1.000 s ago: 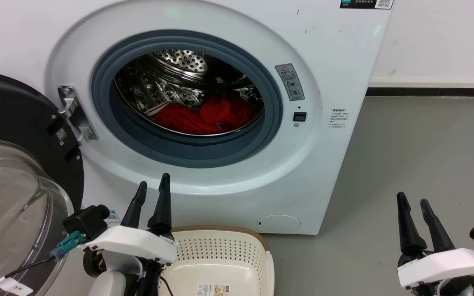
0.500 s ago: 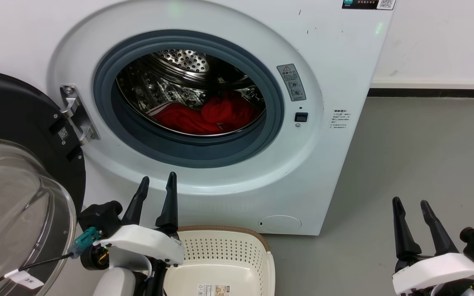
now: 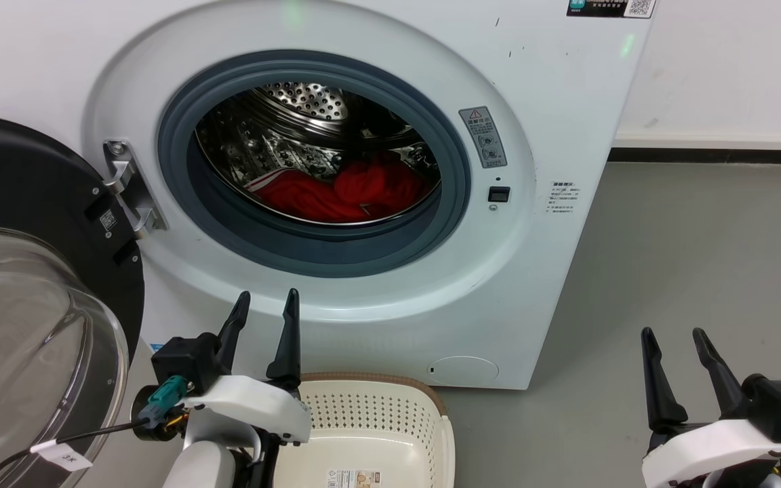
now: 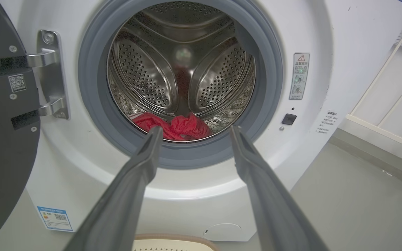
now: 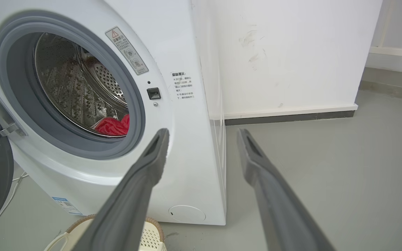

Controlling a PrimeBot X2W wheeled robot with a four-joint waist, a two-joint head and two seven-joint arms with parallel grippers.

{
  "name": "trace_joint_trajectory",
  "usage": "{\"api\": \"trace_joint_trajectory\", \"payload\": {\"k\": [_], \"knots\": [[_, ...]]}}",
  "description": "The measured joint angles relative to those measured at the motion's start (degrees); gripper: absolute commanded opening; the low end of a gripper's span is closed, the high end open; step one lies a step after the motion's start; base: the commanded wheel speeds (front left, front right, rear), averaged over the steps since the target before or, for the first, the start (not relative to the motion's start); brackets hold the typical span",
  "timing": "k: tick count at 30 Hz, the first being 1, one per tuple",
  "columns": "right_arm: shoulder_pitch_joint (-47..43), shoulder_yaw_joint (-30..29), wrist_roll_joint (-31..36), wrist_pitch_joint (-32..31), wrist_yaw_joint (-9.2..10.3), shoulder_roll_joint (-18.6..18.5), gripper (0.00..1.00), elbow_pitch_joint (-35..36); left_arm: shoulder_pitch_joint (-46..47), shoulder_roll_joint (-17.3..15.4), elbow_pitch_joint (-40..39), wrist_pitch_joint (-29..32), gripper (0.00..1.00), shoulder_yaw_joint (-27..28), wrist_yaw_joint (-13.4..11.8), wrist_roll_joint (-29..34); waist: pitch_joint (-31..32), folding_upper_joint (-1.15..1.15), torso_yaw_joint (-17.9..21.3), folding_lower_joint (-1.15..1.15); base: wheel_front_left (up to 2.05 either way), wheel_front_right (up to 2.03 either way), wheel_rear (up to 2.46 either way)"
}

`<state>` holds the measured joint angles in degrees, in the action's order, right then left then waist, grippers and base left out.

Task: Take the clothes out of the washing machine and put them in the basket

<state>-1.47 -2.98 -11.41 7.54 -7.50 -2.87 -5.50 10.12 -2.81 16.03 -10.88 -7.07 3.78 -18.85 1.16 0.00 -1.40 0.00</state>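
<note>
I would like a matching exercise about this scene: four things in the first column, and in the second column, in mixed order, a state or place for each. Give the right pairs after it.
Column A
1. clothes
2. basket
3. door
4. left gripper

Column B
a. fingers apart, holding nothing
b. red, lying in the steel drum
c. swung open, at the left
d. cream-white, no clothes in the part seen

Pairs: 1-b; 2-d; 3-c; 4-a

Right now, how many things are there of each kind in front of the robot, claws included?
Washing machine: 1
Basket: 1
Pile of red clothes: 1 (separate pieces cannot be told apart)
Claws: 2, left claw and right claw
Total: 5
</note>
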Motion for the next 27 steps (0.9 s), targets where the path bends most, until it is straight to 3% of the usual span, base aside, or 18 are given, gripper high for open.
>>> {"api": "trace_joint_trajectory", "payload": {"k": [27], "knots": [[-0.6,0.1,13.6,1.0,0.0,0.0,1.0,0.2,1.2,-0.2,2.2,-3.4,1.0,-0.7,-1.0,12.8,0.2,0.0,-0.6,0.0,0.0,0.0,0.0]]}}
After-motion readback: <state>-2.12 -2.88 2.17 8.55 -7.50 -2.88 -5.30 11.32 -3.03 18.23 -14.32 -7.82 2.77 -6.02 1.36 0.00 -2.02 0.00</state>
